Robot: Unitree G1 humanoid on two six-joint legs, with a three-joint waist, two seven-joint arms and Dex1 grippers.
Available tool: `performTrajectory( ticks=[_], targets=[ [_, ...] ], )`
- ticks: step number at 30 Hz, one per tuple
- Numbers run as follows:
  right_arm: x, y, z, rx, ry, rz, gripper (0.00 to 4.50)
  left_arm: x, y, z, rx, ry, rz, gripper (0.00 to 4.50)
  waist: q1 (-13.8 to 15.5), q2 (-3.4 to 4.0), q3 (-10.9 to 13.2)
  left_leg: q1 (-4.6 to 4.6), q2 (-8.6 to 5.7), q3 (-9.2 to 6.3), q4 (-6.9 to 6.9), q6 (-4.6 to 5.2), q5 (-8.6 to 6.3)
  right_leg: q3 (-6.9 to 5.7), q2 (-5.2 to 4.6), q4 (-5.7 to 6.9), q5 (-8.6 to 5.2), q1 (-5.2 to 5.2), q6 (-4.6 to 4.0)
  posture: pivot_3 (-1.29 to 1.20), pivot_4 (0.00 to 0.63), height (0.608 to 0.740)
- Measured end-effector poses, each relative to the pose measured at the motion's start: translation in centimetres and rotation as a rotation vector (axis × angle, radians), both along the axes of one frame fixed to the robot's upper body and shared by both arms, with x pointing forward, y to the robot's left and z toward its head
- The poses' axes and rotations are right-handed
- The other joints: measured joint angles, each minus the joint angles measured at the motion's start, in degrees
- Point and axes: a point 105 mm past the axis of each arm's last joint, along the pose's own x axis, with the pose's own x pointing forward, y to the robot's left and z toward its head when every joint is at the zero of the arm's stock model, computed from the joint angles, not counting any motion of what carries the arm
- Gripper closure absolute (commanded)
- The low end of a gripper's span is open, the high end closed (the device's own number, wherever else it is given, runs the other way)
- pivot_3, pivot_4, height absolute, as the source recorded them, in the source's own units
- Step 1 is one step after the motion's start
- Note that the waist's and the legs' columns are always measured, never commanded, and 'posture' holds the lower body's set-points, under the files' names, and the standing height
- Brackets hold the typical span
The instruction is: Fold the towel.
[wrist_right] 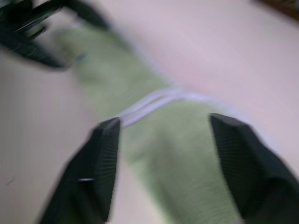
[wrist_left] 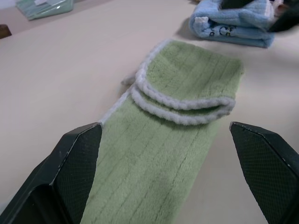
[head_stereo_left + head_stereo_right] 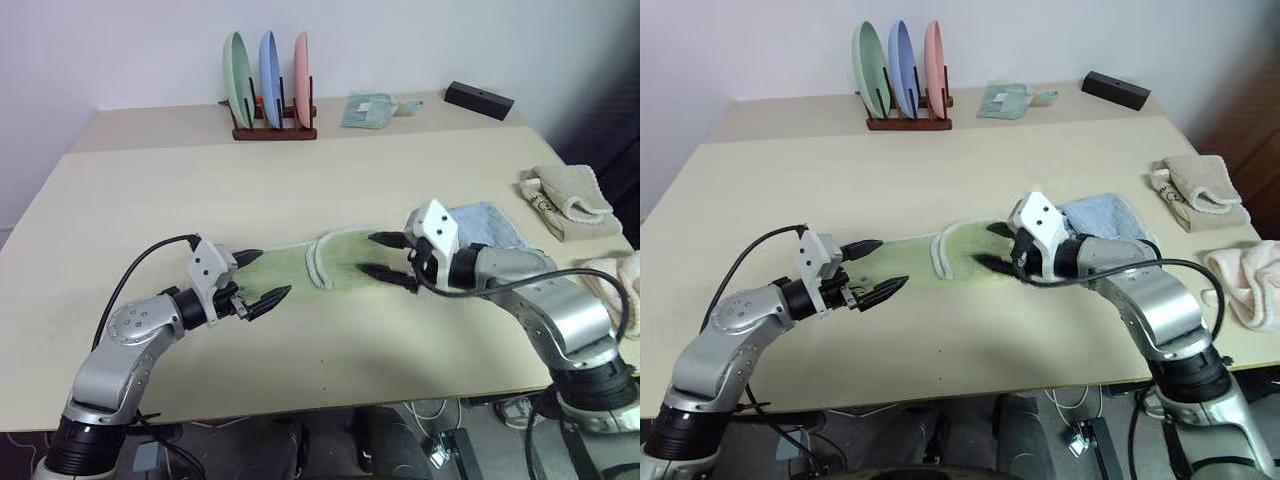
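The green towel is lying flat on the desk between the two arms, a long strip with one end folded back over itself, so that two white-edged hems are sitting one upon the other across its middle. Its end nearest the left gripper is partly lying under that gripper's fingers in the head views, and its far end is running in beneath the right gripper, so neither end is showing whole. The left gripper's fingers are standing wide apart, holding nothing, hovering at the strip's near end. The right gripper's fingers are also standing apart, one on each side of the folded part and above it, gripping nothing; its wrist view is blurred, so the finer details of the cloth there are hard to make out. Just behind the right gripper a folded blue towel is lying, half hidden by the gripper and arm. Near the desk's right edge a beige towel is resting, and a pink one is cut off by the frame. At the back are standing a rack of plates, a small green packet and a black box.
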Motion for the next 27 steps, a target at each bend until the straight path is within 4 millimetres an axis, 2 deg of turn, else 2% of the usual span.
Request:
performTrajectory(
  ticks=[3,6,11,13,20,23,24,27],
  targets=[
    [1.6,0.7,-0.9,0.026,-0.017,-0.028,4.48,0.0,0.2,-0.1,-0.001,0.003,0.014,0.00,0.28,-0.01,0.00,-0.05,0.00,-0.01,-0.01,0.00,0.00,-0.01,0.01,-0.01,0.00,-0.05,0.00,0.00,0.150,0.740],
    [2.9,2.0,-3.7,-0.013,-0.011,-0.026,4.48,0.0,0.3,-0.2,-0.004,0.005,0.024,0.00,0.37,-0.01,0.00,-0.08,-0.04,-0.01,0.00,0.00,0.00,-0.01,-0.02,-0.03,0.00,-0.06,0.00,0.00,0.150,0.740],
    [3.7,2.9,-7.8,-0.051,0.043,-0.025,4.48,0.0,0.3,-0.5,-0.017,0.016,0.046,0.00,0.25,-0.01,0.00,-0.09,-0.03,-0.01,0.00,-0.01,0.01,0.00,0.00,0.00,0.00,-0.11,-0.01,0.00,0.150,0.740],
    [3.9,2.9,-8.4,-0.057,0.039,-0.028,4.48,-0.1,0.3,-0.6,-0.017,0.018,0.050,0.00,0.24,-0.01,0.00,-0.07,-0.03,-0.01,-0.01,-0.01,0.01,0.00,0.01,0.01,0.00,-0.10,-0.01,0.00,0.150,0.740],
    [3.6,3.1,-8.7,-0.044,0.006,-0.012,4.48,-1.0,0.7,-1.0,-0.011,0.038,0.082,0.00,0.21,-0.02,-0.03,-0.03,-0.02,-0.02,-0.01,-0.01,0.00,0.01,0.02,0.01,0.00,-0.06,-0.01,0.00,0.150,0.740],
    [3.6,2.8,-8.0,-0.020,0.001,-0.020,3.70,-1.4,1.2,-1.1,-0.013,0.053,0.108,0.00,0.23,-0.02,-0.03,-0.06,-0.02,-0.02,-0.01,-0.01,0.00,0.02,0.02,0.01,0.00,-0.08,-0.01,0.00,0.150,0.740],
    [3.6,2.7,-7.5,-0.006,0.001,-0.018,3.26,-1.6,1.5,-1.1,-0.018,0.062,0.120,0.00,0.23,-0.01,-0.02,-0.08,-0.02,-0.02,-0.01,-0.01,0.00,0.02,0.02,0.01,0.00,-0.10,-0.01,0.00,0.150,0.740],
    [3.2,2.4,-3.5,0.014,-0.091,0.045,1.78,-2.7,2.8,-1.3,-0.076,0.137,0.187,0.00,0.19,0.01,0.01,-0.15,-0.01,0.00,-0.02,0.00,0.00,0.06,0.04,0.02,0.00,-0.21,-0.01,0.00,0.150,0.740]
  ],
)
